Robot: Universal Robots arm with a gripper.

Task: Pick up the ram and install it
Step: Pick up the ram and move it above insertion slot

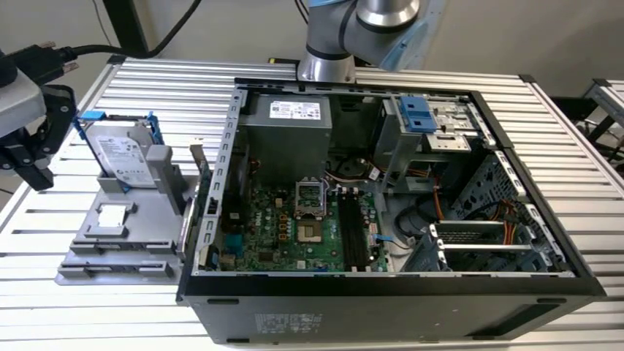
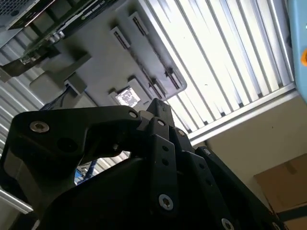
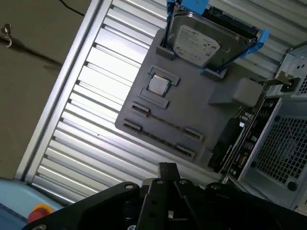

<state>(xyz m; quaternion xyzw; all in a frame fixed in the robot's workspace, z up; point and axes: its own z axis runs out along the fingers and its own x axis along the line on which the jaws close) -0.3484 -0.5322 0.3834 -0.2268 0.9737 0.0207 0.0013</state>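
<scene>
The gripper (image 1: 31,164) hangs over the table (image 1: 175,80) at the exterior view's left edge, at nine o'clock from the open case (image 1: 390,287) and just outside the grey tray (image 1: 146,235). It is closed, and nothing shows in its grasp. In both wrist views its black linkage (image 3: 167,168) (image 2: 158,108) points toward the tray (image 3: 192,110) (image 2: 96,62).

The ram (image 3: 165,125) seems to be the thin strip standing on edge between two small holders on the tray in the first wrist view. It is too slim to be sure of.

On the tray a silver drive (image 1: 127,157) (image 3: 196,43) leans in a blue frame (image 1: 93,115) at the tray's twelve o'clock end. Its white label carries print too fine to make out. A small square chip (image 1: 112,214) (image 3: 158,84) (image 2: 127,97) lies flat near the tray's middle. A dark card (image 3: 235,143) stands on edge between tray and case.

Inside the case, the green motherboard (image 1: 283,234) lies on the floor toward seven o'clock. Its long black slots (image 1: 353,230) run from twelve to six just to the exterior view's right of the socket (image 1: 310,196). The grey power supply (image 1: 288,139) sits at eleven o'clock and bears a white label (image 1: 294,110). Another label (image 1: 288,322) is stuck on the case's near outer wall. The arm's base (image 1: 326,66) stands at twelve o'clock behind the case.
</scene>
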